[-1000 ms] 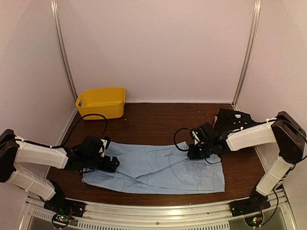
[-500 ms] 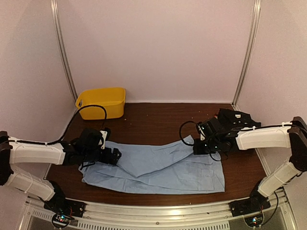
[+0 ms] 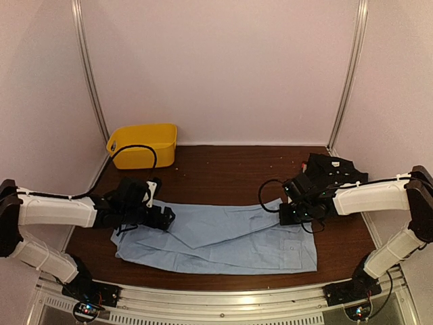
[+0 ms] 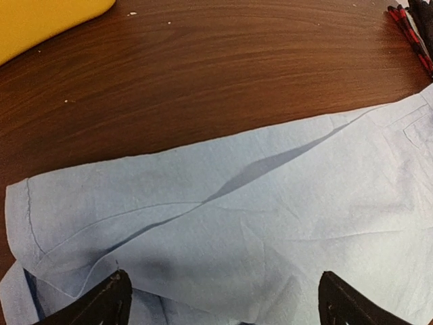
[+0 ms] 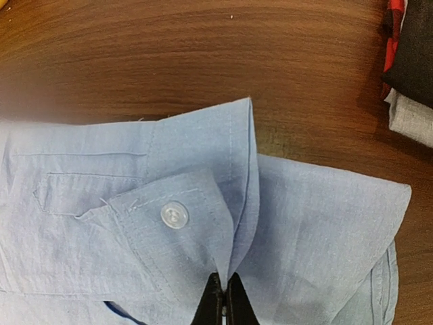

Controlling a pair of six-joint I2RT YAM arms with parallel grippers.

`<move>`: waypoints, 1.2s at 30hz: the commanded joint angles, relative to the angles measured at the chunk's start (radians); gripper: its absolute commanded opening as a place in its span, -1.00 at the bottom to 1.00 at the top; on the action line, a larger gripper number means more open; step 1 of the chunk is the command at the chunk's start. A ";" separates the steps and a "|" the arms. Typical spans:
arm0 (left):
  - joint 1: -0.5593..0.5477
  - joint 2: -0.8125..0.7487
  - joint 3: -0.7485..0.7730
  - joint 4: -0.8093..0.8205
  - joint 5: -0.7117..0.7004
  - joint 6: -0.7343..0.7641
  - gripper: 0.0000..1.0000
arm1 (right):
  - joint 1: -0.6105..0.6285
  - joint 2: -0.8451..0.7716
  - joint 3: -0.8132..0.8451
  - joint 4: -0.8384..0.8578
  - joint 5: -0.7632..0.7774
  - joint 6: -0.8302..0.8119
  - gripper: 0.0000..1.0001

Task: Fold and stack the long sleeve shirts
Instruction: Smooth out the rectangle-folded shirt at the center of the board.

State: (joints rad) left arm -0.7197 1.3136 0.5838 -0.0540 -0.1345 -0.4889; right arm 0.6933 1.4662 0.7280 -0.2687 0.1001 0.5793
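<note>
The light blue shirt [image 3: 223, 237] lies spread across the front of the table, partly folded. My left gripper [image 3: 162, 218] is open and low over its left part; in the left wrist view the fingertips [image 4: 108, 301] stand wide apart above the cloth [image 4: 237, 223], with nothing between them. My right gripper [image 3: 283, 213] is shut on the buttoned cuff [image 5: 174, 215] of the shirt's sleeve, pinching a fold of cloth [image 5: 224, 298]. The black shirt [image 3: 331, 168] lies folded at the right; the right wrist view shows it [image 5: 416, 47] on top of the pale grey one [image 5: 409, 118].
A yellow plastic bin [image 3: 143, 144] stands at the back left. A red-and-black plaid cloth [image 5: 394, 27] lies by the black shirt. Bare wood table [image 3: 223, 172] lies behind the blue shirt. Cables hang from both wrists.
My right gripper has moved to the right with the cuff, drawing the sleeve along. My left gripper has moved a little farther back and to the right over the shirt.
</note>
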 commanded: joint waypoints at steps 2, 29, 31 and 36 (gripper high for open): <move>0.003 0.020 0.045 0.040 0.007 0.029 0.95 | -0.012 -0.014 -0.001 -0.054 0.083 -0.014 -1.00; 0.004 0.163 0.043 0.001 -0.111 0.073 0.95 | -0.004 -0.052 -0.003 -0.107 0.094 -0.072 -0.33; 0.003 0.142 0.035 0.009 -0.104 0.068 0.95 | 0.004 -0.068 0.006 -0.110 0.086 -0.074 -0.22; 0.003 0.077 0.031 0.002 -0.099 0.040 0.95 | 0.024 -0.082 0.005 -0.116 0.084 -0.061 -0.13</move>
State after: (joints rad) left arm -0.7197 1.4525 0.6182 -0.0792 -0.2321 -0.4229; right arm 0.7025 1.4059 0.7155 -0.3679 0.1776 0.5114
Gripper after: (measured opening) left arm 0.976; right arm 0.428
